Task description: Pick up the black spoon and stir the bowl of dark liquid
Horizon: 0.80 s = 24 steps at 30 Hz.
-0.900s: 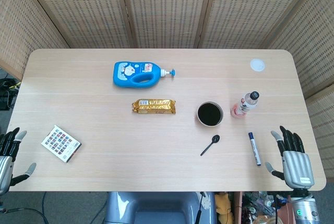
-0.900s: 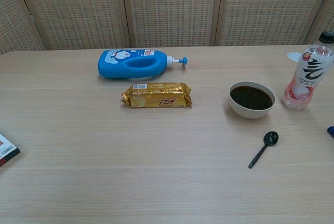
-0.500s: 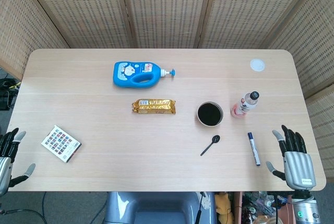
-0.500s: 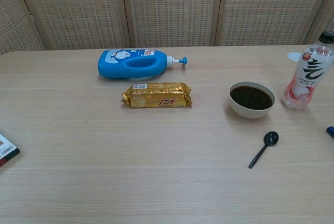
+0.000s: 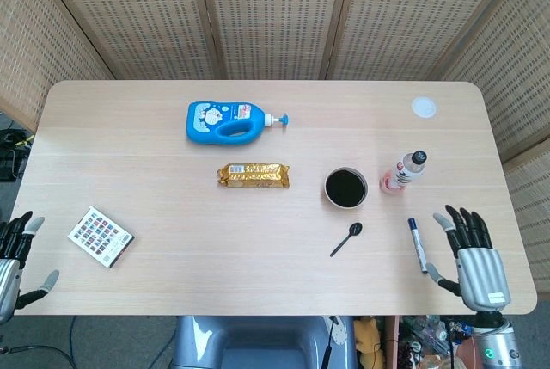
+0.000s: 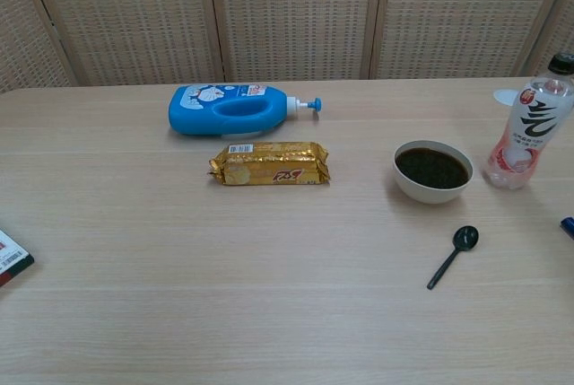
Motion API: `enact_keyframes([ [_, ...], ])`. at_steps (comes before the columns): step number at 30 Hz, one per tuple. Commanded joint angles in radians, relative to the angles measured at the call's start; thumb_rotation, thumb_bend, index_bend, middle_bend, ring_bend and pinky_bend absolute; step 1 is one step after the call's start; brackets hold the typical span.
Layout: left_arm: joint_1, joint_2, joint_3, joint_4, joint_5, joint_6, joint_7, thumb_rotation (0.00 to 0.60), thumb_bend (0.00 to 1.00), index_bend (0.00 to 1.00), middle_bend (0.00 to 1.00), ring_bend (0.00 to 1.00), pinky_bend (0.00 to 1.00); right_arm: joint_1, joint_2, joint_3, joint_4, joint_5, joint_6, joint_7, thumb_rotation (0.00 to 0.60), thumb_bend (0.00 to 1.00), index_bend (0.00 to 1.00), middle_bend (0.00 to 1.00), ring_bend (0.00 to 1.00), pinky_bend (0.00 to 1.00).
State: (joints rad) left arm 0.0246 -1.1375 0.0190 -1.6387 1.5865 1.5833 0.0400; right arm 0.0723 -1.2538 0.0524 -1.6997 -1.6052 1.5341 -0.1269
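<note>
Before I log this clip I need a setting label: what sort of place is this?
Probably a staged test bench, not a kitchen: a bare wooden table fenced by woven screens, with unrelated items laid out apart, like a detergent bottle and a marker.

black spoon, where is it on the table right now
The black spoon lies flat on the table's right half in the head view, just in front of the bowl of dark liquid, with the blue marker to its right.

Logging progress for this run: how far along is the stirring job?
Nothing is done yet. The black spoon lies on the table beside the bowl of dark liquid. The right hand is open near the marker; the left hand is idle. Grasping and stirring remain.
</note>
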Motion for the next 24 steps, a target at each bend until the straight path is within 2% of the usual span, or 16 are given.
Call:
enact_keyframes([
  [1, -0.001, 0.000, 0.000, 0.001, 0.000, -0.003, 0.001, 0.600, 0.29, 0.00, 0.00, 0.00, 0.00, 0.044, 0.004, 0.002, -0.010, -0.041, -0.041, 0.018, 0.600, 0.37, 0.20, 0.22, 0.10, 0.19],
  [4, -0.002, 0.001, -0.001, 0.004, -0.005, -0.005, 0.000, 0.600, 0.29, 0.00, 0.00, 0.00, 0.00, 0.107, 0.010, 0.011, -0.037, -0.073, -0.114, 0.022, 0.600, 0.37, 0.22, 0.29, 0.18, 0.30],
  [8, -0.003, 0.002, -0.003, 0.011, -0.013, -0.011, -0.003, 0.600, 0.29, 0.00, 0.00, 0.00, 0.00, 0.182, 0.012, 0.024, -0.061, -0.081, -0.211, 0.031, 0.600, 0.37, 0.26, 0.36, 0.24, 0.34],
  [11, -0.004, 0.002, -0.005, 0.018, -0.020, -0.015, -0.006, 0.600, 0.29, 0.00, 0.00, 0.00, 0.00, 0.237, 0.001, 0.038, -0.070, -0.069, -0.283, 0.041, 0.600, 0.37, 0.29, 0.41, 0.31, 0.43],
  [19, -0.012, 0.010, -0.017, 0.032, -0.035, -0.022, -0.011, 0.600, 0.29, 0.00, 0.00, 0.00, 0.00, 0.375, -0.051, 0.055, -0.029, -0.030, -0.472, 0.006, 0.600, 0.37, 0.39, 0.65, 0.61, 0.71],
  [24, -0.018, 0.015, -0.023, 0.033, -0.036, -0.023, -0.011, 0.600, 0.29, 0.00, 0.00, 0.00, 0.00, 0.434, -0.090, 0.054, 0.013, 0.005, -0.556, -0.012, 0.600, 0.37, 0.46, 0.77, 0.75, 0.80],
])
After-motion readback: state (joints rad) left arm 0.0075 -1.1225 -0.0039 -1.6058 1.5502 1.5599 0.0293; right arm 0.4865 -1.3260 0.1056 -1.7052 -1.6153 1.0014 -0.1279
